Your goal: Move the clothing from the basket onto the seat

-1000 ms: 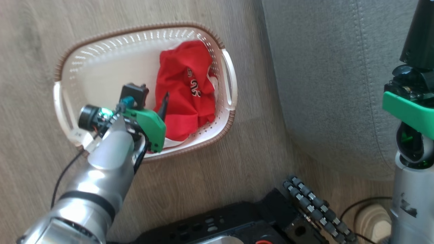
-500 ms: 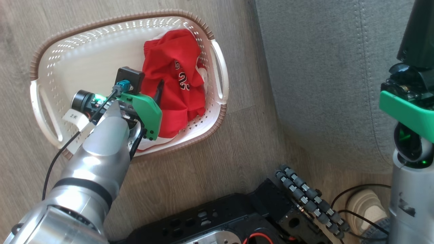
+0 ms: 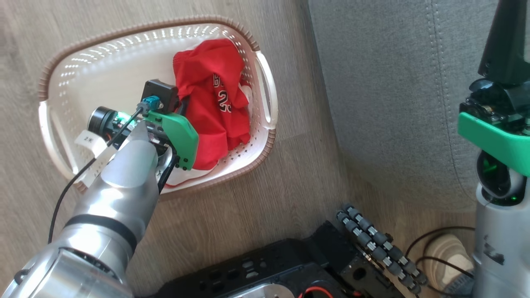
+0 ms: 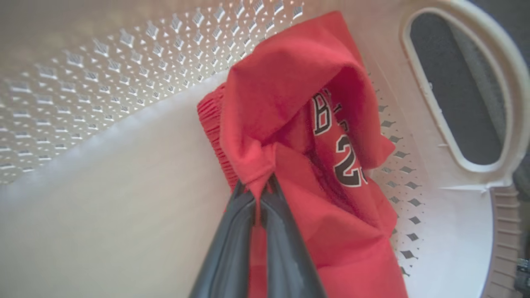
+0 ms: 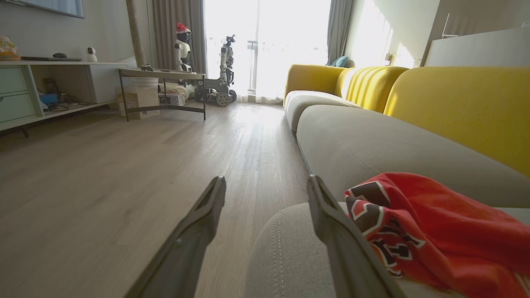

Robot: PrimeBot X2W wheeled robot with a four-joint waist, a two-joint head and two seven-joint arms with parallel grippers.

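Red jersey point(image 4: 285, 74), lettered "B" and "2", is pinched in the left gripper point(image 4: 261, 188) inside the basket point(image 4: 103, 82); right gripper point(image 5: 265, 182) stands wide.

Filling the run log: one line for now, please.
left gripper: shut on red fabric jersey | cream oval plastic basket: jersey inside | right gripper: open, by grey fabric seat

the head view looks steeply down on the basket point(image 3: 103, 70) and the seat point(image 3: 393, 103) edge beside it. the left wrist view sits inside that basket, very close to the clothing point(image 4: 290, 82) (which both views share). the right wrist view looks low and level along the seat.
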